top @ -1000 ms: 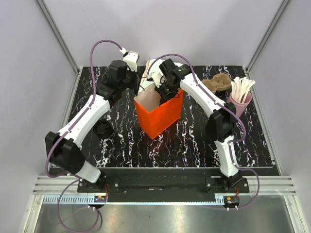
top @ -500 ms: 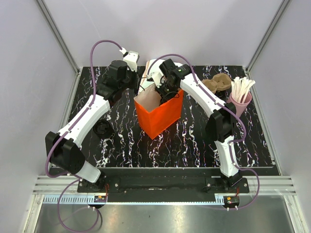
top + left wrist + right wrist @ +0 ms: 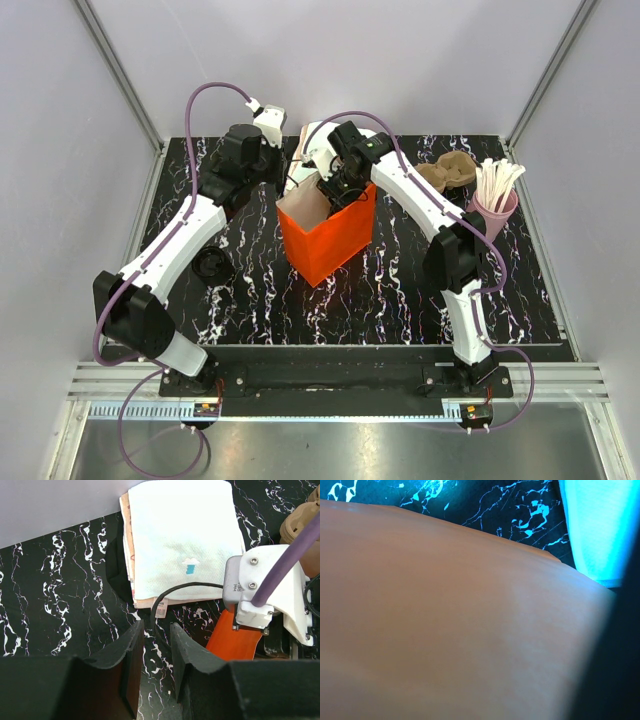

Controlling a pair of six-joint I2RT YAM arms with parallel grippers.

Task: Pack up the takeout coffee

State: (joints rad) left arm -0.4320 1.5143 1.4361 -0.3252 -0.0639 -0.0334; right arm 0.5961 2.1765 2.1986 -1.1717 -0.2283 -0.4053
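Note:
The orange paper bag (image 3: 328, 238) stands open in the middle of the table. My right gripper (image 3: 338, 192) reaches down into its mouth from the back. The right wrist view shows mostly the bag's brown inner wall (image 3: 445, 620), so its fingers and any load are hidden. The takeout coffee cup is not visible in any view. My left gripper (image 3: 157, 630) hovers behind the bag's back left corner, over bare table. Its fingers stand a narrow gap apart with nothing between them. The bag's orange edge (image 3: 235, 642) lies to its right.
A flat black round piece (image 3: 212, 265) lies left of the bag. A stack of white napkins (image 3: 185, 535) lies at the back. A brown cup carrier (image 3: 447, 172) and a pink cup of white sticks (image 3: 496, 212) stand at the back right.

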